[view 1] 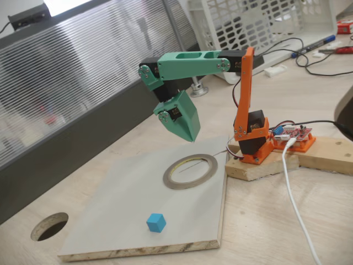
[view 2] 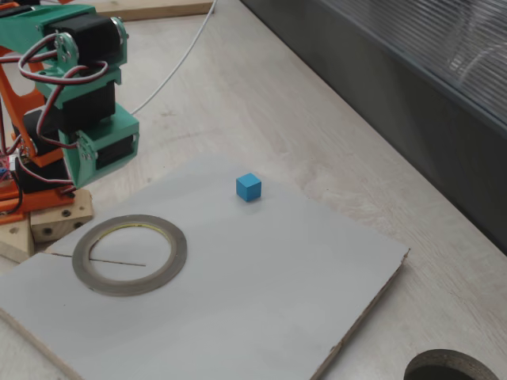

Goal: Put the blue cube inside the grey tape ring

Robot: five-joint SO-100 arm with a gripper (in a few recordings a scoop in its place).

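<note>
The blue cube (view 1: pixel 156 222) sits flat on the pale grey board (view 1: pixel 121 204), on its own, with nothing touching it. In a fixed view it lies near the board's front edge; in the other fixed view the same cube (view 2: pixel 249 187) is close to the board's far edge. The grey tape ring (view 1: pixel 190 171) lies flat on the same board, well apart from the cube, and its hollow centre shows bare board with a thin dark line across it (the line is plain in both fixed views). That ring (view 2: pixel 130 254) lies just in front of the arm's wooden base block (view 2: pixel 59 224).

The gripper (view 1: pixel 192 138) hangs in the air above the far side of the ring, pointing down, touching neither the ring nor the cube. Its green fingers come to a narrow point and appear pressed together with nothing between them, though the angle leaves the tip hard to read. The green and orange arm (view 1: pixel 242 99) folds back to its orange base.

A dark round hole (view 1: pixel 49 226) is cut through the tabletop beside the board's corner. A white cable (view 1: pixel 295 204) trails across the table from the base.
</note>
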